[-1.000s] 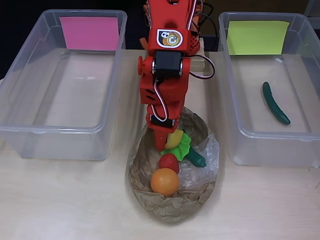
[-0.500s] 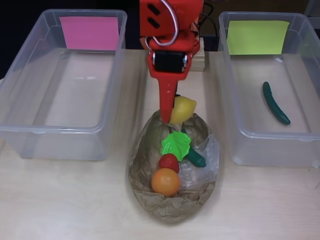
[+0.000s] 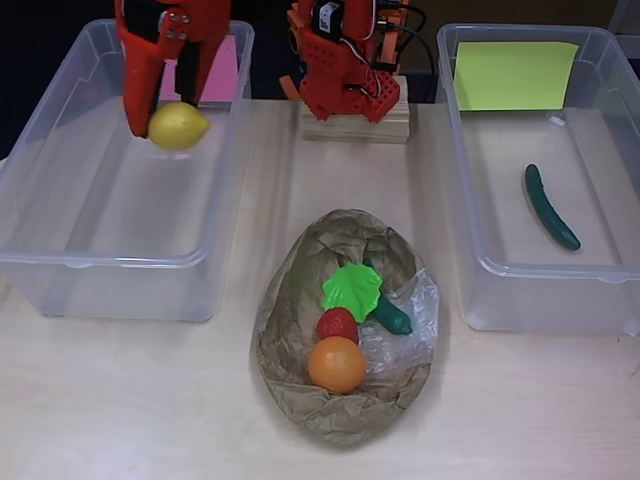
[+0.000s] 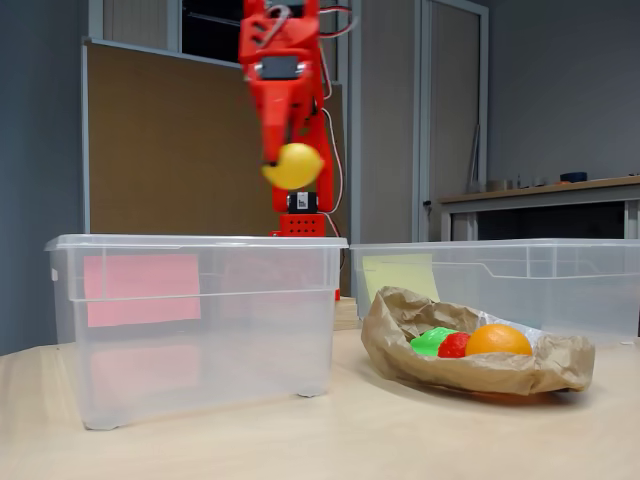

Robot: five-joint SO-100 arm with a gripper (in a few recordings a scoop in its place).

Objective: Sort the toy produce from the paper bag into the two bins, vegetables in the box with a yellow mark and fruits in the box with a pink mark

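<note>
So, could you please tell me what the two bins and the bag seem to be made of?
The pink-marked bin and the yellow-marked bin look like clear, glossy plastic: the table shows through their walls. The bag looks like brown matte paper, crumpled and creased, probably with a thin clear film liner at its right.

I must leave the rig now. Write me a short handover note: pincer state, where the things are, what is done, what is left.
Pincer: shut on the lemon, held in the air above the pink-marked bin, not yet released.
Yellow-marked bin: holds one cucumber.
Paper bag: holds an orange, a strawberry, a green leaf and a dark green vegetable.
Done: cucumber sorted.
Left: drop the lemon, then sort the four bag items.
</note>
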